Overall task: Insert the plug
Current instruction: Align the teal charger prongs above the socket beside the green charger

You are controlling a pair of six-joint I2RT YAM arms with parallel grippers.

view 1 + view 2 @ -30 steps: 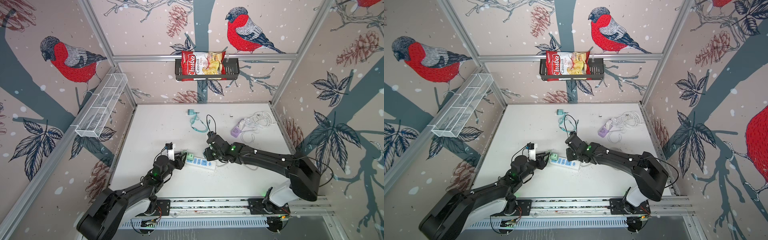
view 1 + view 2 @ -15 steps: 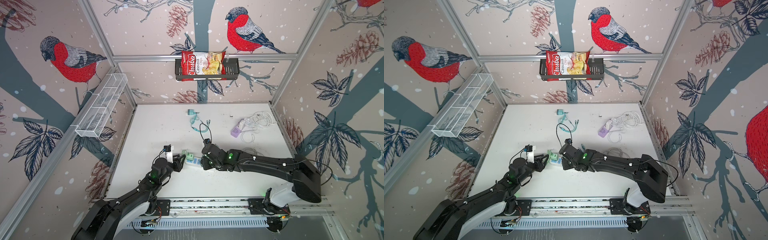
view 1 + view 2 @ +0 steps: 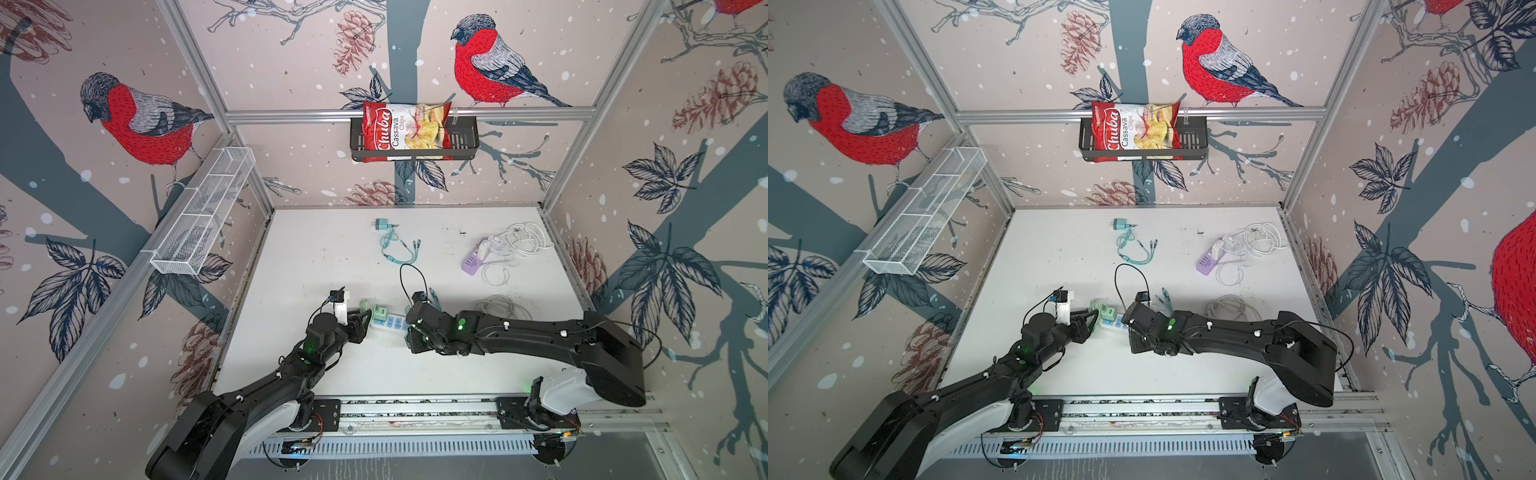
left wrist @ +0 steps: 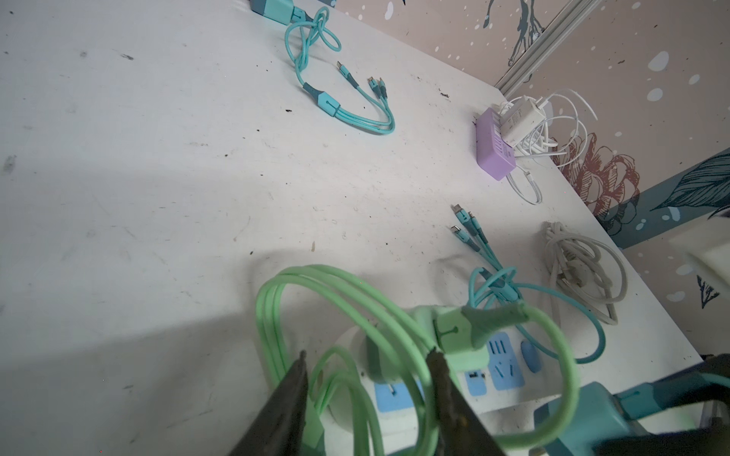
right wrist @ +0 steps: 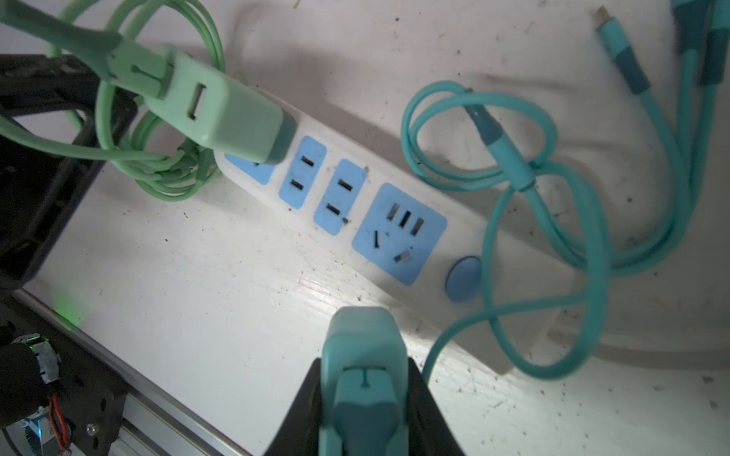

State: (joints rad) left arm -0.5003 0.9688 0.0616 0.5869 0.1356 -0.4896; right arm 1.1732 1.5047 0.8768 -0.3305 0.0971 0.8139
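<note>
The teal plastic plug adapter sat clamped between the closed fingers of the right gripper, just beside the white power strip with blue sockets, near its round switch; the left gripper stood partly open, pale green cable loops between its fingers, gripping nothing.

The white table bears a power strip, teal charger, purple hub and white cables.
</note>
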